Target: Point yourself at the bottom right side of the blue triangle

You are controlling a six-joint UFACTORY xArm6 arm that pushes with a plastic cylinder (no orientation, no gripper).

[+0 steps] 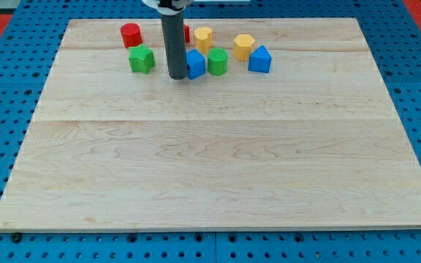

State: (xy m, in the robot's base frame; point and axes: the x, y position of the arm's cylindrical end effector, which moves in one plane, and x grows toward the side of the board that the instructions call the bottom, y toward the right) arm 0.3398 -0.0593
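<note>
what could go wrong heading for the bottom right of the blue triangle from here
My tip sits against the left side of a blue block, with a green block just to its right. The blue triangle lies further toward the view's right.

1. Going straight right would likely shove the blue block into the green one, perhaps on into the triangle.
2. The yellow block sits close to the triangle's upper left, so a nudged triangle could hit it.

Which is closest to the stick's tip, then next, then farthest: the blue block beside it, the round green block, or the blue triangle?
From my tip, in the camera view:
1. Blue block, right next to the tip on the view's right.
2. Green round block, one step farther right.
3. Blue triangle, farthest right of the three.
</note>
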